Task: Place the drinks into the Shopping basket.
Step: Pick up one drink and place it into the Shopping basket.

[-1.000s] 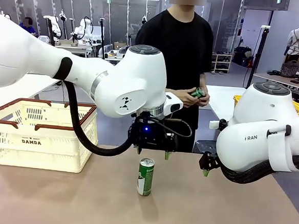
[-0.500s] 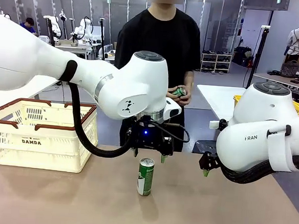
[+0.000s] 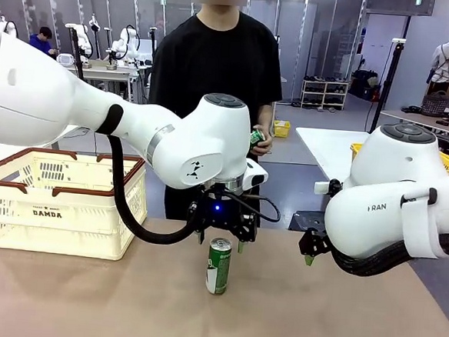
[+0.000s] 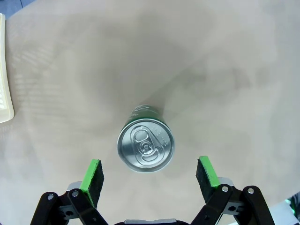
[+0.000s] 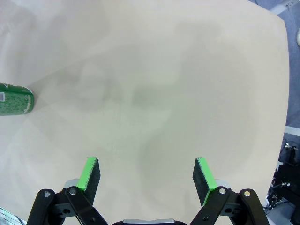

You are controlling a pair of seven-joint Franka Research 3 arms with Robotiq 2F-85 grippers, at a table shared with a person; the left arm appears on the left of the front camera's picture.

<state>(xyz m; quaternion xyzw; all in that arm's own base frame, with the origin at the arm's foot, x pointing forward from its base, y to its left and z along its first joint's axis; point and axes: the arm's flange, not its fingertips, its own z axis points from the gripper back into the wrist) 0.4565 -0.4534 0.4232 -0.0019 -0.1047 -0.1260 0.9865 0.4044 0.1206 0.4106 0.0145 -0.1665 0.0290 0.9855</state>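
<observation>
Left fingers [image 4: 92,182] stand spread wide and released, straddling the silver top of the green can [image 3: 218,267] from above with clear gaps on both sides; nothing is gripped. That can stands upright near the middle of the brown surface [image 3: 314,321], well apart from the Shopping basket [image 3: 52,203], which sits toward the robot's left. Right fingers [image 5: 91,177] are likewise splayed and empty, hanging over bare surface off to the can's right. The job looks to be at its very beginning: no drink shows through the basket's slots or over its rim, though its floor is partly hidden from the front camera, so I cannot be sure it is empty. The person at the far side holds a small green object in one hand [image 3: 261,140], possibly another can, but it is too small to say. What remains, by my reading, is to clench on the green can, lift it, carry it over the brown-red rim and set it inside, then do the same for any further drinks.
</observation>
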